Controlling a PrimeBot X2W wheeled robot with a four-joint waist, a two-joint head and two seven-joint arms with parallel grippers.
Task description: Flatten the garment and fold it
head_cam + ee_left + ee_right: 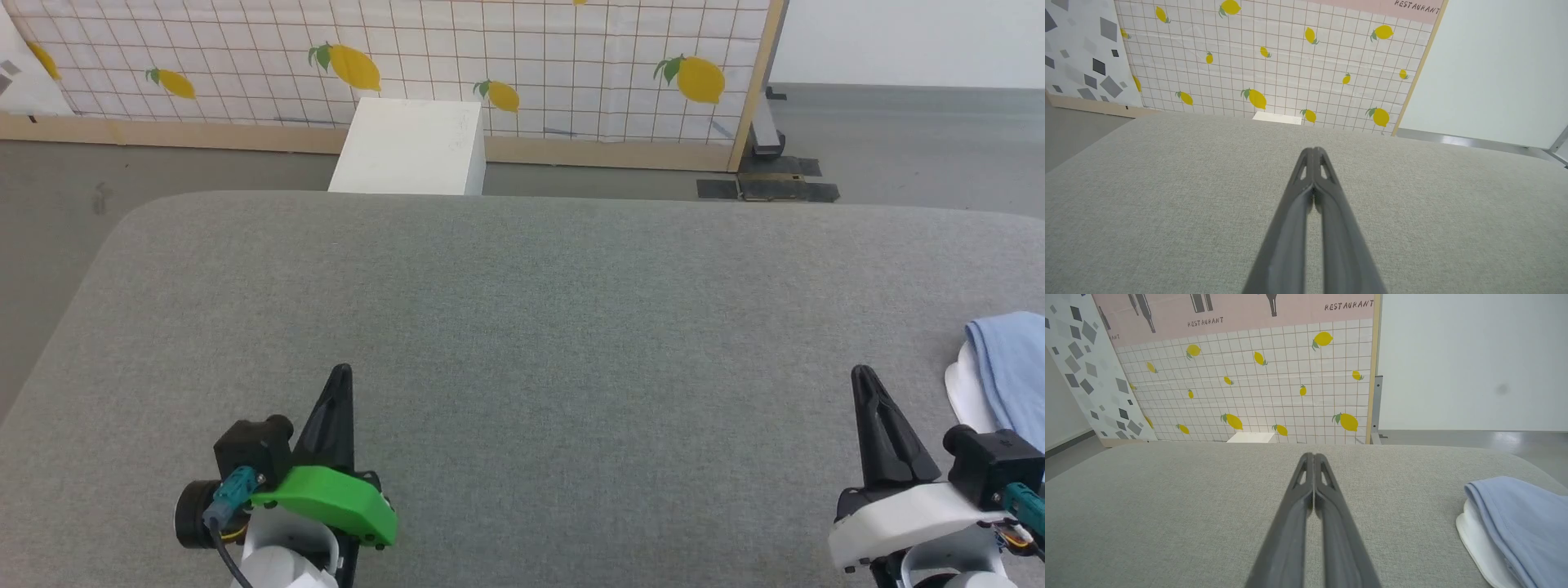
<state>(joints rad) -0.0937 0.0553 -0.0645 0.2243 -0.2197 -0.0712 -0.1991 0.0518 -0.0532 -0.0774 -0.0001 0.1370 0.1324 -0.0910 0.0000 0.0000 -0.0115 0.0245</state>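
Both claws closed, empty

Two garments, two claws, one box

Text read: "RESTAURANT", dark hand-drawn capitals on the pale pink paper band that tops the lemon-print white grid wall panel, far ahead of and above the right gripper.
- Two full copies, one up-left and one up-right of that gripper.
- A third copy farther left; only its last letters show.
- The same word once, up-right of the left gripper.

Nothing else legible.
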